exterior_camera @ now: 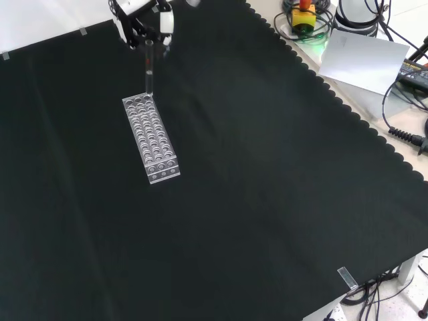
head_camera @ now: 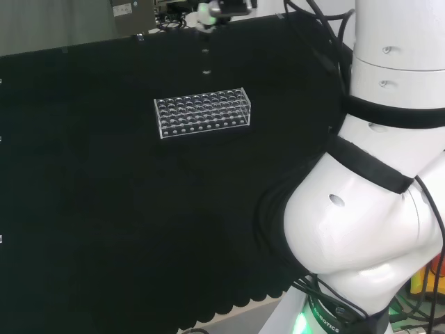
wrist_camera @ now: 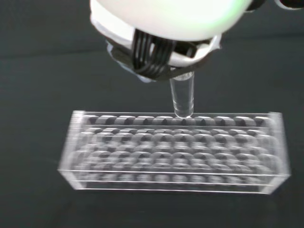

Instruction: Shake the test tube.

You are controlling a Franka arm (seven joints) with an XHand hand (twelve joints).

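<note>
Black cloth with a scalloped edge covers the counter (exterior_camera: pixel 267 167), and a clear plastic rack with rows of round holes (exterior_camera: pixel 151 138) lies on it. In the head view the rack (head_camera: pixel 202 113) sits left of the arm's big white links (head_camera: pixel 361 209). In the front view it stretches away toward the upper left part of the cloth.

In that view the black and white hand (exterior_camera: pixel 142 19) hangs at the top edge, above the rack's far end. Its fingers (exterior_camera: pixel 164 25) are curled around the upper end of a slim clear glass test tube (exterior_camera: pixel 148 70), pinching it there. The tube hangs upright below the hand, with a small red mark partway down. Its lower tip appears just above the rack's far end; whether it touches cannot be told from this view.

In the wrist view the tube (wrist_camera: pixel 182 97) drops from the blurred white underside of the hand (wrist_camera: pixel 166 19), its rounded bottom hovering at the rack's (wrist_camera: pixel 175 149) far row of holes.
</note>
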